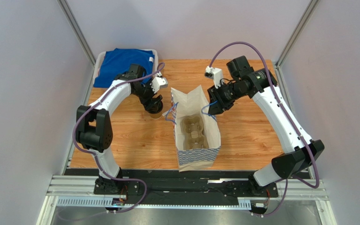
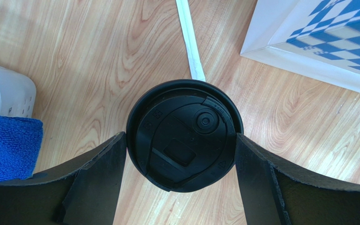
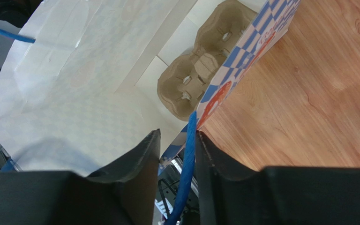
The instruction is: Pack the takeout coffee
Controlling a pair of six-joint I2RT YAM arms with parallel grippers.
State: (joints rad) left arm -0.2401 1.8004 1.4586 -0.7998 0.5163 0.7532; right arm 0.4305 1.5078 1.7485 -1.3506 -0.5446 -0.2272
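The takeout coffee (image 2: 184,133) stands upright on the wooden table, and only its round black lid shows from above. My left gripper (image 2: 181,137) straddles it, with one finger against each side of the lid rim. In the top view the left gripper (image 1: 154,106) sits over the cup, left of the bag. The white paper bag (image 1: 193,140) with blue check sides stands open, with the brown pulp cup carrier (image 1: 193,131) inside. My right gripper (image 3: 176,133) is at the bag's right rim, narrowly open. The blue rope handle (image 3: 189,154) runs between its fingers.
A thin white wrapped straw (image 2: 190,42) lies on the table just beyond the cup. A white bin with a blue cloth (image 1: 123,65) sits at the back left. The bag's corner (image 2: 318,42) is close on the cup's right. Grey walls enclose the table.
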